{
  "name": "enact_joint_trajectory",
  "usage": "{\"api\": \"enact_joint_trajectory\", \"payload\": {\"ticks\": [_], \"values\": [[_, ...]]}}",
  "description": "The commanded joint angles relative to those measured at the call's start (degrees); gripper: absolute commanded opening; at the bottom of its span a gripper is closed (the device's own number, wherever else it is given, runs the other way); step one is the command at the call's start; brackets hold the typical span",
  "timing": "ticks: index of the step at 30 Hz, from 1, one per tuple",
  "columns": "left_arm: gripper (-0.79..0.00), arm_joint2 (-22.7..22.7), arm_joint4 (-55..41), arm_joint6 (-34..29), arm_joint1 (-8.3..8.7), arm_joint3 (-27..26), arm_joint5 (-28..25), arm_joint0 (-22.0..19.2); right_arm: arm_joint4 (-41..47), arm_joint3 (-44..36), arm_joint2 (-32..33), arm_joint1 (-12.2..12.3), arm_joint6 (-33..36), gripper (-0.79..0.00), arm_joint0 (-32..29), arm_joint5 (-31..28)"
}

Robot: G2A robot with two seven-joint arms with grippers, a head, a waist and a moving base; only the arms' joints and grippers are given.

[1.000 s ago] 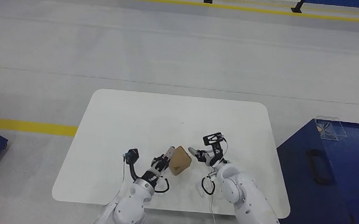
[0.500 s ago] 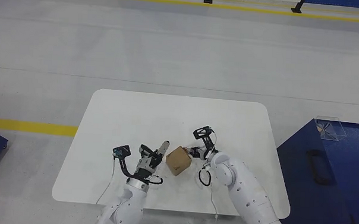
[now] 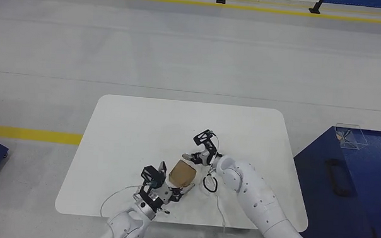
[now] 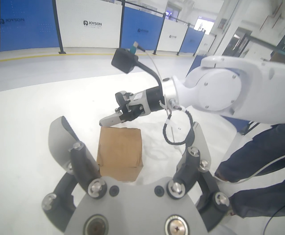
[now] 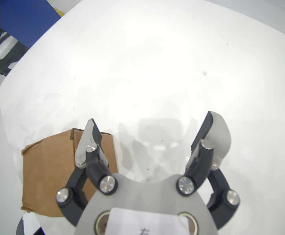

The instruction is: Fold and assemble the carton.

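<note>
The brown carton point(image 3: 182, 172) stands folded into a closed box near the front middle of the white table point(image 3: 127, 129). My left gripper point(image 4: 127, 124) is open on the carton's near side, one finger on either side of the carton point(image 4: 120, 151) without touching it. At the carton's far side my right gripper point(image 5: 151, 119) is open too. One of its fingers point(image 5: 92, 135) rests against the upper edge of the carton point(image 5: 49, 167), and the other is over bare table. From the left wrist view that right gripper's fingertip point(image 4: 108, 120) touches the far top edge.
A blue cabinet point(image 3: 352, 181) stands off the table's right side with a clear container point(image 3: 349, 134) on top. A black cable loop point(image 3: 210, 183) hangs from the right wrist beside the carton. The table's far and left parts are bare.
The left gripper swung from the carton's left side round to its near side. The right gripper moved left onto the carton's far edge. The carton shifted a little left and turned.
</note>
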Motion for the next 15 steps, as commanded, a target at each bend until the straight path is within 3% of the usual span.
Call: {"api": "enact_joint_trajectory", "payload": {"ticks": [1, 10, 12, 13, 15], "values": [[0.0, 1.3, 4.21, 1.02, -0.12, 2.36, 2.28, -1.08, -0.05, -0.72, 1.66, 0.54, -1.16, 0.0, -1.0, 0.27], [0.0, 3.82, 8.68, 1.3, -0.62, 9.82, 6.06, -5.2, 0.73, -6.69, 7.32, 2.53, -2.45, 0.0, -7.02, 0.33], [-0.043, 4.08, 9.43, 1.13, -0.7, 11.02, 6.82, -6.11, 0.73, -6.69, 7.32, 2.53, -2.45, 0.0, -7.02, 0.33], [-0.117, 4.27, 9.48, 1.25, -0.77, 11.51, 7.19, -6.42, 0.73, -6.69, 7.32, 2.53, -2.45, 0.0, -7.02, 0.33], [-0.394, 4.63, 9.89, 1.37, -0.88, 12.48, 7.83, -6.98, 0.73, -6.69, 7.32, 2.53, -2.45, 0.0, -7.02, 0.33]]}}
